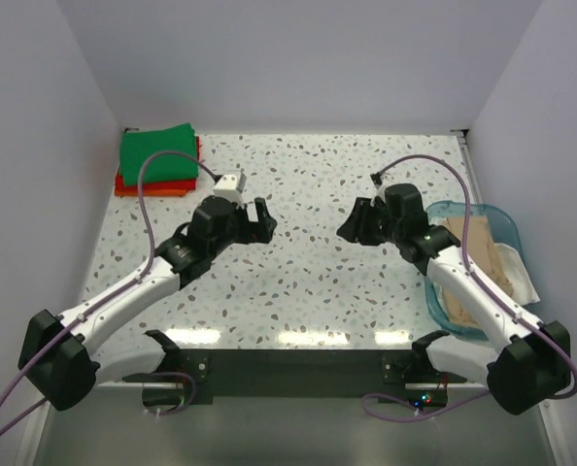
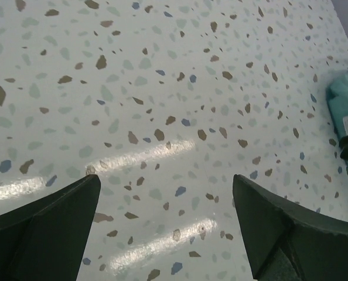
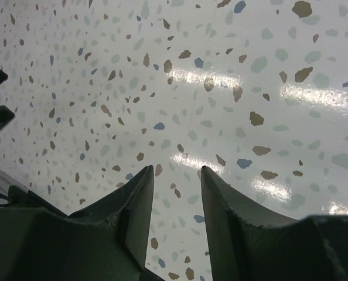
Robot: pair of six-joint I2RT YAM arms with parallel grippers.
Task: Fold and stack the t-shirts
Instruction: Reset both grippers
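Observation:
A folded bright green t-shirt [image 1: 157, 155] lies on top of red and orange ones [image 1: 152, 186] at the table's far left corner. Beige and white t-shirts [image 1: 483, 262] sit in the blue basket [image 1: 497, 221] on the right. My left gripper [image 1: 267, 221] hovers over the speckled table left of centre, open wide with nothing between its fingers [image 2: 57, 216]. My right gripper [image 1: 347, 228] hovers right of centre, partly open and empty, its fingers [image 3: 136, 193] over bare table. Both grippers face each other across the middle.
The speckled tabletop [image 1: 308, 194] stretches between the arms. White walls close the back and both sides. The basket's teal edge [image 2: 345, 105] shows at the right of the left wrist view. A dark bar with clamps [image 1: 288, 364] runs along the near edge.

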